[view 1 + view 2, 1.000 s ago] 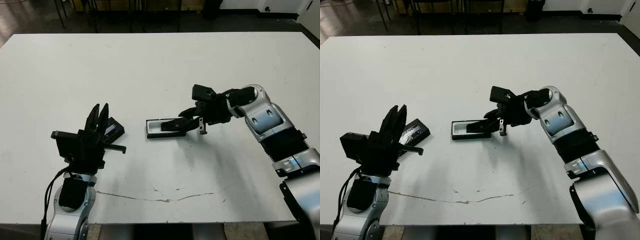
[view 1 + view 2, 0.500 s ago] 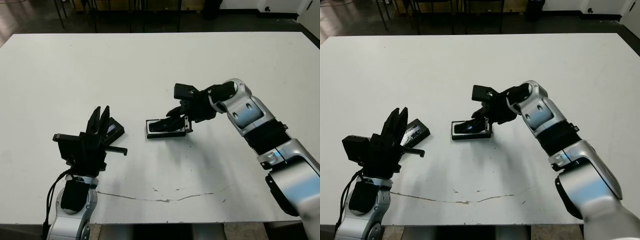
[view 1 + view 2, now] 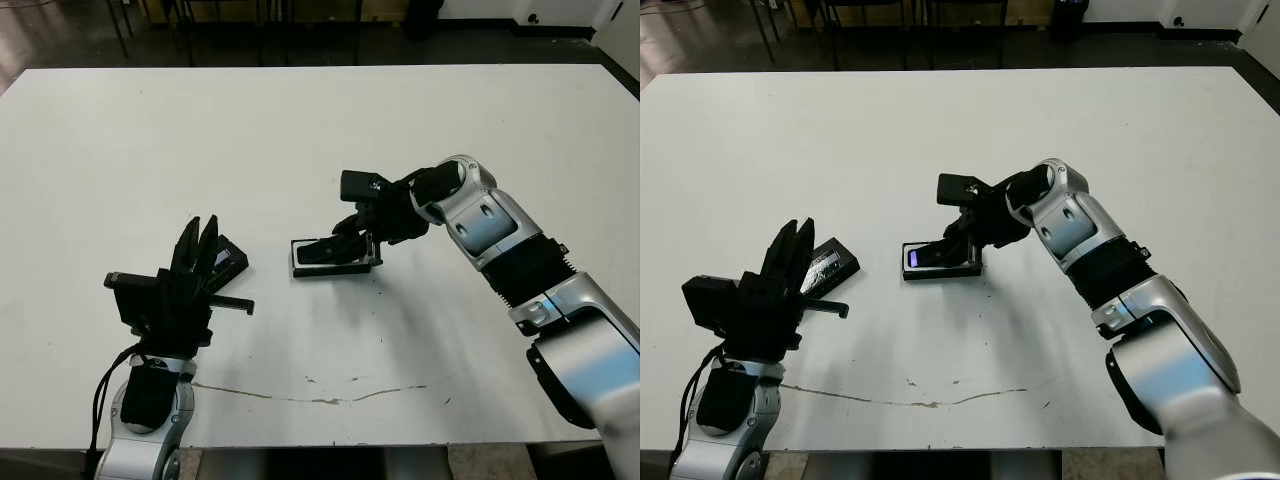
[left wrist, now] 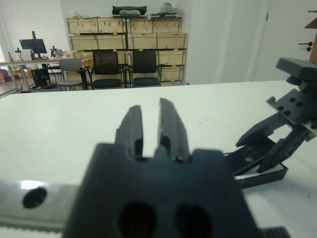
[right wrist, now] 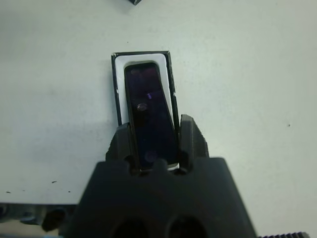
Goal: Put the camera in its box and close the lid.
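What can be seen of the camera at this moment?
The camera is a small, dark, oblong bar with a glossy purplish face that catches small reflections. It lies face up and lengthwise over the white-lined box, whose lining shows around its far end and sides. The right gripper has one finger along each long side of its near end. Whether it is fully seated is unclear. The box stands near the middle of the white table.

Bright even overhead light; soft shadows under arms; wrist views' near black bodies blurred, perhaps slight glare.
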